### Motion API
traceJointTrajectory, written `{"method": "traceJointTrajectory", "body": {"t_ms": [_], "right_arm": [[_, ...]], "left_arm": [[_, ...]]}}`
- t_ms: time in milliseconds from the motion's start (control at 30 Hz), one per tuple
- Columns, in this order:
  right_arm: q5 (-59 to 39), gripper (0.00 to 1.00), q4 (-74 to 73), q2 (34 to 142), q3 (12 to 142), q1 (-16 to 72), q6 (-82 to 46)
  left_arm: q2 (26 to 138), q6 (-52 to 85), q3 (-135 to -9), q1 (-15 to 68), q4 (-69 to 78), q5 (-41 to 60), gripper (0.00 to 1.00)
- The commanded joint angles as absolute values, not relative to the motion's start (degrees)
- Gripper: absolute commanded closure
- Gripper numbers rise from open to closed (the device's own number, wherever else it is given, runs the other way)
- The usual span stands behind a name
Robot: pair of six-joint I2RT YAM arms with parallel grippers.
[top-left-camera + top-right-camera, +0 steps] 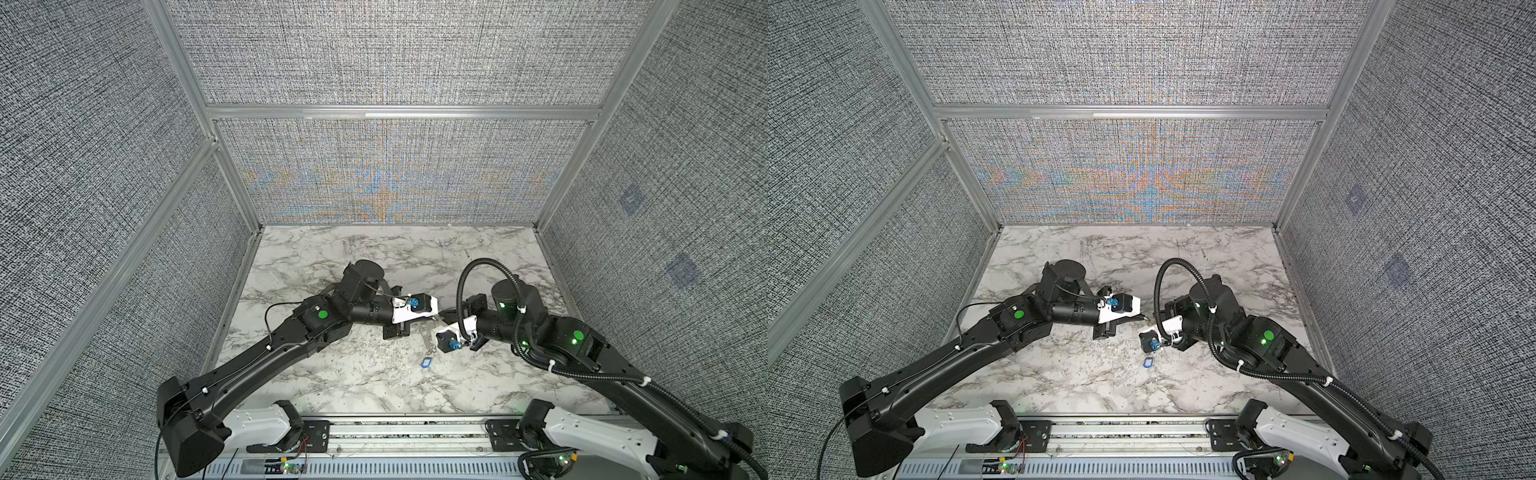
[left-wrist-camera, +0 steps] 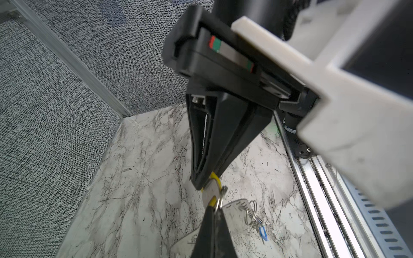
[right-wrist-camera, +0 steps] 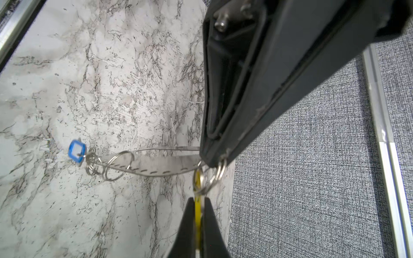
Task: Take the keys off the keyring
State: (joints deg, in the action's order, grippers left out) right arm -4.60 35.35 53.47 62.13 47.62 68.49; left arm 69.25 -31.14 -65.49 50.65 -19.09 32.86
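The keyring (image 3: 156, 166) is a flat grey metal loop held in the air above the marble table (image 1: 332, 374). My left gripper (image 2: 214, 208) is shut on one end of it, also seen as the dark fingers (image 3: 223, 143) in the right wrist view. My right gripper (image 3: 197, 201) is shut on the yellow tag (image 3: 197, 214) of one key. A split ring (image 3: 218, 176) joins that tag to the keyring right beside the left grip. The blue-tagged key (image 3: 77, 149) hangs from small rings at the keyring's far end (image 1: 427, 363). Both grippers meet mid-table (image 1: 439, 319).
Grey fabric walls in aluminium frames (image 1: 232, 174) close in the table on three sides. A slotted metal rail (image 1: 407, 432) with both arm bases runs along the front edge. The right arm's corrugated cable (image 1: 461, 282) loops above its wrist.
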Motion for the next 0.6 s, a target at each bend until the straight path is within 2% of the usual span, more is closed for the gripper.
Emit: {"method": "traceJointTrajectory", "body": {"t_ms": [0, 567], "right_arm": [[-1.21, 1.0, 37.31, 53.1, 62.07, 47.46, 65.59], [-1.49, 1.0, 45.34, 54.56, 65.74, 46.54, 61.28]], "left_arm": [[68.03, -28.55, -64.5, 49.85, -15.28, 33.57, 1.0], [66.5, -28.78, -62.14, 49.28, -14.45, 31.82, 1.0]]}}
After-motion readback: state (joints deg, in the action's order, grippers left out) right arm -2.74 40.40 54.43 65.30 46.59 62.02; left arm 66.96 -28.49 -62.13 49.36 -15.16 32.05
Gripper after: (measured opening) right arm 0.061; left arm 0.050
